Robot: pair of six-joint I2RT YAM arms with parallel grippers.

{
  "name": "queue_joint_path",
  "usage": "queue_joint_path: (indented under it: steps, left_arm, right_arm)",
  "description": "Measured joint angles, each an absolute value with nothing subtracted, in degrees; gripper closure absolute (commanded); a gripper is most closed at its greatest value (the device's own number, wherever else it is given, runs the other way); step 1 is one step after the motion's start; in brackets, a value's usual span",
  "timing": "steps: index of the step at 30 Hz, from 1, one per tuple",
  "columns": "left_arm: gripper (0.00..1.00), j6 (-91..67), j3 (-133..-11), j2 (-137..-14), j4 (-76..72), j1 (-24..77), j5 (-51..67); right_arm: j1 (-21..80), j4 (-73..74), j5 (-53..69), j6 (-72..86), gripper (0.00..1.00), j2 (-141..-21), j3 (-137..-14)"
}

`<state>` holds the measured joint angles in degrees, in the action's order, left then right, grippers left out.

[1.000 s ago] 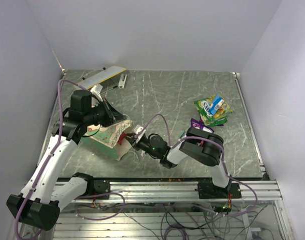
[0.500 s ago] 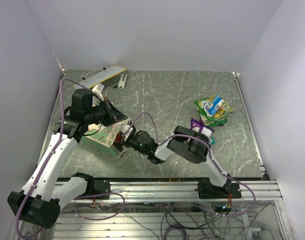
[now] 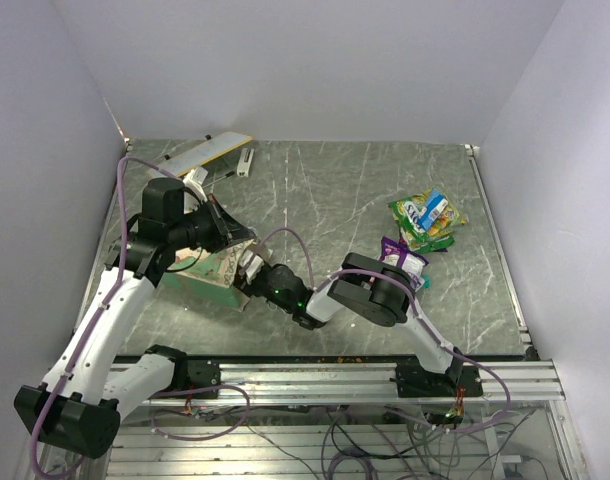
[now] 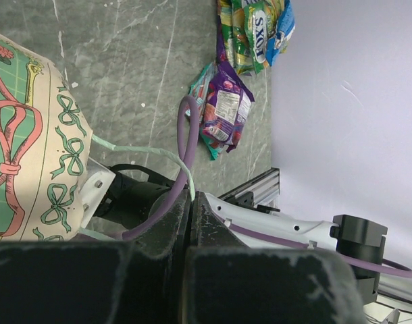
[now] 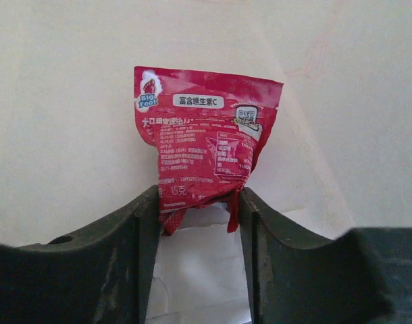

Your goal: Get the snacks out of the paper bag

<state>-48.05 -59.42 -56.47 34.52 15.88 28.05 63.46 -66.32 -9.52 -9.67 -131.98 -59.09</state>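
The paper bag (image 3: 213,272) lies on its side at the left, teal with cream bow-patterned panels (image 4: 30,135). My left gripper (image 3: 230,240) (image 4: 190,196) is shut on the bag's thin string handle (image 4: 135,150). My right arm reaches left into the bag's mouth, and its fingers are hidden in the top view. Inside, against the cream lining (image 5: 71,101), a red snack packet (image 5: 202,145) has its lower end pinched between the jaws of my right gripper (image 5: 199,196). Out on the table lie a green and yellow pile of snacks (image 3: 427,220) (image 4: 256,30) and a purple packet (image 3: 403,258) (image 4: 223,111).
A flat white and yellow card (image 3: 207,152) lies at the back left corner with a small white piece (image 3: 245,162) beside it. A metal rail (image 3: 325,375) runs along the near edge. Walls close in on the left, back and right.
My right arm has stretched further left, pushing its gripper deep into the bag's mouth. The bag has shifted slightly left. The left arm has held still.
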Motion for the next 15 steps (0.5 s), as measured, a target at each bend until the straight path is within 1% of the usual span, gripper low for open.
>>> queue_joint_path:
  steps: [4, 10, 15]
  left_arm:
    - [0.93, -48.25, -59.42, -56.47, 34.5, 15.88, 28.01]
    - [0.93, -48.45, -59.42, -56.23, 34.52, 15.88, 27.2]
    - [0.93, -48.58, -59.42, -56.1, 34.5, 15.88, 26.55]
  right_arm:
    - [63.44, -67.33, -10.09, -10.2, 0.63, -131.28, -57.34]
    - [63.44, -67.83, -10.11, -10.11, 0.67, -128.44, -53.19]
    - [63.46, -67.4, -8.47, -9.23, 0.69, -123.83, -48.1]
